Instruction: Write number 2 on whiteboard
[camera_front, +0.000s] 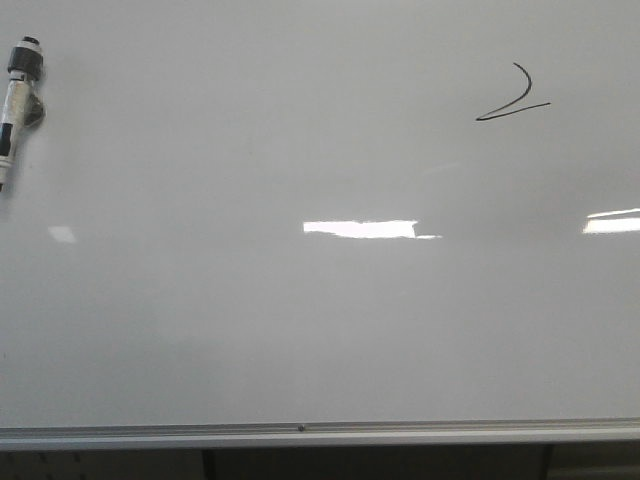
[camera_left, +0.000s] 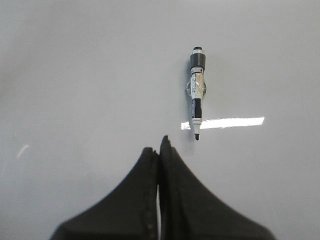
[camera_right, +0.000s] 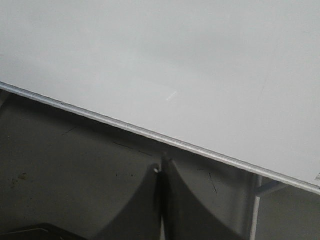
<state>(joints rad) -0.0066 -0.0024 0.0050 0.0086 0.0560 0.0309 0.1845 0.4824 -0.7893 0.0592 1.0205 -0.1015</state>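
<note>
Though marker (camera_left: 197, 90) label unreadable, number 2 (camera_front: 512, 95) legible on whiteboard (camera_front: 300, 330).

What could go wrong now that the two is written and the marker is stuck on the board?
1. The marker shows a bare tip, no cap visible; it may dry out or smudge the whiteboard.
2. It hangs at the board's far left edge; a bump could drop it.
3. The number 2 is thin and small, easily wiped by a passing arm.

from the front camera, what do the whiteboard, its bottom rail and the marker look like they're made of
Whiteboard: glossy white coated panel, judging by the sharp light reflections; the core can't be told. Bottom rail: silvery brushed metal, likely aluminium. Marker: smooth white plastic barrel with black ends, probably.
</note>
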